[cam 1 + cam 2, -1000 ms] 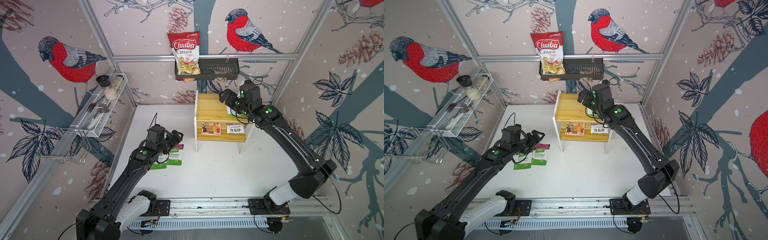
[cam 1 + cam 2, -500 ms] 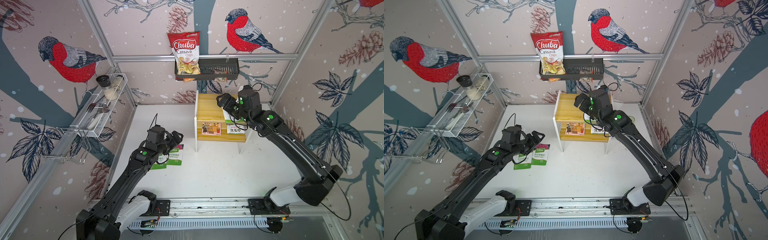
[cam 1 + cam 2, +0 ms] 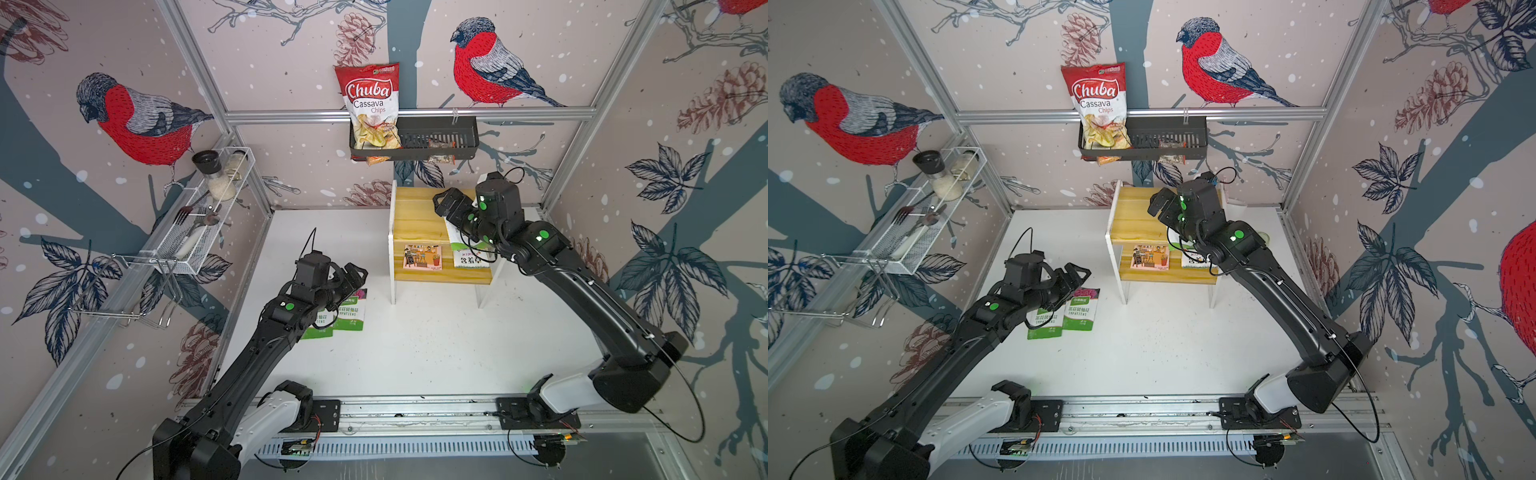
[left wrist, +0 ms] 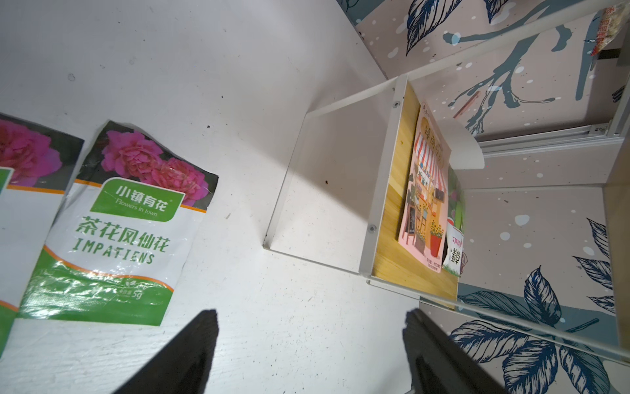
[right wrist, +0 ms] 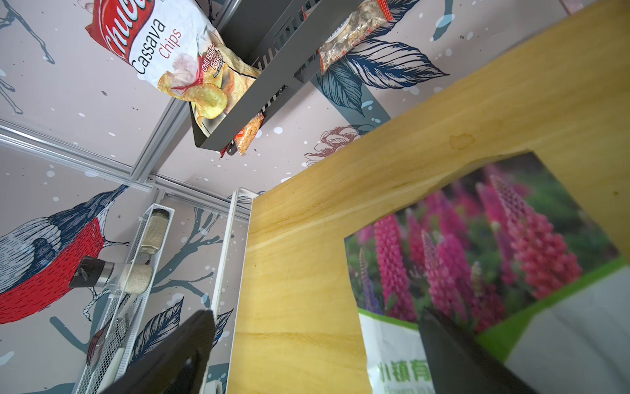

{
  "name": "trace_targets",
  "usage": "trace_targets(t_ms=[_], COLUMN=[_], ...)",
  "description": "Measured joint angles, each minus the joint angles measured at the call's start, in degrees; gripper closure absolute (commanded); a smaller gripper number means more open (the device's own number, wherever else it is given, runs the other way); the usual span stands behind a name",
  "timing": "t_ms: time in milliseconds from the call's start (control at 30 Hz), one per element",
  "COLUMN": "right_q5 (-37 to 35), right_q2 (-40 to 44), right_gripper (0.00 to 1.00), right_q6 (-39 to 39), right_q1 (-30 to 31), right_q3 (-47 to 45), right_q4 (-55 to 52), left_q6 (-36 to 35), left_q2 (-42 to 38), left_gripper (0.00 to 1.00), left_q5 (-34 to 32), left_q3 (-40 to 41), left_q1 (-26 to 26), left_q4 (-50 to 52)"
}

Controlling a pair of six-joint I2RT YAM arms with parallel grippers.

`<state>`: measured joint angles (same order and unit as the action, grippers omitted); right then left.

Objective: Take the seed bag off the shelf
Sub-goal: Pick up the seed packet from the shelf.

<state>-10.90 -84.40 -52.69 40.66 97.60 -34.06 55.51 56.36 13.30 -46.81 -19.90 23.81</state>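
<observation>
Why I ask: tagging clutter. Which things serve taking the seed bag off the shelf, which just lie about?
Job: pine shelf, lupin seed bag on its top board, open right tool by it.
Lying about: two impatiens bags, Chuba chips, black basket, wire rack.

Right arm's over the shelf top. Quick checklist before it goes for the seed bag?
1. Right gripper open: ok.
2. Seed bag lying on the shelf's top board: ok.
3. Gripper centred over the bag: not ok; it straddles the bag's edge and bare board.
4. Fingers touching the bag: cannot tell.
5. Left gripper clear of the shelf: ok; open, over the table beside two Impatiens bags.
</observation>
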Motion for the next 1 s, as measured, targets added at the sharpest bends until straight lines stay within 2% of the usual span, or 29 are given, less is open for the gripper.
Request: trace_targets(t_ms=[433,833,1000], right_q5=[0.9,2.2,2.4], right_q2=[-1.9,4.2,5.9], right_gripper=[0.00,0.00,0.00], right_q6=[0.3,0.2,-0.4], right_q1=[-1.0,-4.0,-1.5], right_q3=[5.5,4.6,5.3], right_q4=[-6.2,-6.6,-7.6], left_q6=[0.0,-1.5,-2.0], left_q2=[0.5,3.1,3.6], left_gripper=[0.11,0.11,0.11], left_q5=[0.2,1.5,1.7], left_q3=[-0.1,-1.5,-2.7], left_q1=[0.0,0.2,0.2], left_q4=[0.0,-0.2,-0.2])
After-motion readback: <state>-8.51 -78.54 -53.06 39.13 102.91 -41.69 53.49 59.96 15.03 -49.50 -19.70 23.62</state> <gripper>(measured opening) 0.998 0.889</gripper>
